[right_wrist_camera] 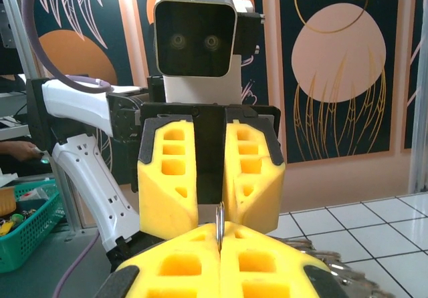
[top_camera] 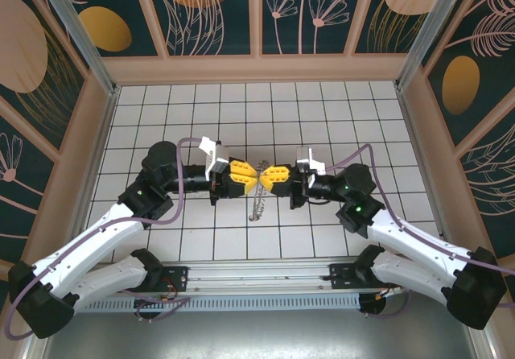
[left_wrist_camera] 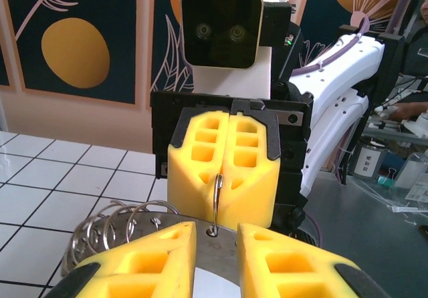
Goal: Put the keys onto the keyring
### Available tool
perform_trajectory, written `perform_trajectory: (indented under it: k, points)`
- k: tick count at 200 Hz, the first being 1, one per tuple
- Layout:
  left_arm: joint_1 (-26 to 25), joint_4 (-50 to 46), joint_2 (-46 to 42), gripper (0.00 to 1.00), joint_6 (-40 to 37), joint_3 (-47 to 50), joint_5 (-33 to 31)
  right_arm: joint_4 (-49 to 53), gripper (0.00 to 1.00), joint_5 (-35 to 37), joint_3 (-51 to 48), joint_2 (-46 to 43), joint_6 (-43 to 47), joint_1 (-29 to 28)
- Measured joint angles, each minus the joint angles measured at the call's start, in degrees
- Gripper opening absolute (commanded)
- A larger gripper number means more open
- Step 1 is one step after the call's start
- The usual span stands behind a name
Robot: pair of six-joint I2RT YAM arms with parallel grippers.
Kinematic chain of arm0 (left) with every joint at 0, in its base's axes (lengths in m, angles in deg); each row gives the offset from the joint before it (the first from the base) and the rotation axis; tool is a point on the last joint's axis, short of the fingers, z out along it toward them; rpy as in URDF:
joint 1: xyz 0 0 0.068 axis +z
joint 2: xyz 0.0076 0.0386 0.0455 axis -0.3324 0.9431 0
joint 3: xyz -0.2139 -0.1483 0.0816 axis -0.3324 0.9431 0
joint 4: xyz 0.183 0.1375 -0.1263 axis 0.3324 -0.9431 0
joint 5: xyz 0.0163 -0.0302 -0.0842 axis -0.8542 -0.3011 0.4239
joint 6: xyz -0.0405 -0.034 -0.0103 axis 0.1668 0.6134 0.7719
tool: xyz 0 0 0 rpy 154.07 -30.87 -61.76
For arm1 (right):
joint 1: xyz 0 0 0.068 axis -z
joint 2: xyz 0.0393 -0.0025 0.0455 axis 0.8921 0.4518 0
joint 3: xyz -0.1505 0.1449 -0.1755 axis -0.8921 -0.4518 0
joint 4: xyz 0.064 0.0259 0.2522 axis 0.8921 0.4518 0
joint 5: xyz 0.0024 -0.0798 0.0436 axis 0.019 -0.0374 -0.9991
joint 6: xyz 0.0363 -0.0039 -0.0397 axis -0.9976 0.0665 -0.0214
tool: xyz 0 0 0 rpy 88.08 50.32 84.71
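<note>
1. Yellow-padded right gripper (right_wrist_camera: 219,241): jaws clenched on the keyring's (top_camera: 257,204) thin wire; its coil hangs beneath the meeting tips.
2. Left gripper (left_wrist_camera: 217,234): jaws slightly parted around a holed silver piece (left_wrist_camera: 221,250), probably the key; whether they grip it I cannot tell.
3. Looseness there could drop it unthreaded.

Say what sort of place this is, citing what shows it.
Probably a robot test cell: a tiled table walled by painted panels, with a left arm and right arm fixed to a rail at its near edge.

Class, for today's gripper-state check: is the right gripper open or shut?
Shut: the right gripper has yellow fingers pressed together, no gap, pinching the keyring's thin wire loop.
</note>
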Motion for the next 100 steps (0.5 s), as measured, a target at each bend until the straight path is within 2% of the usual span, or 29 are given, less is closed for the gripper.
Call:
perform_trajectory:
  k: [100]
  points:
    - [0.0,3.6,1.6,0.21,1.0,-0.1,1.8,-3.7,0.0,-0.6,-0.3,0.9,-1.6,0.1]
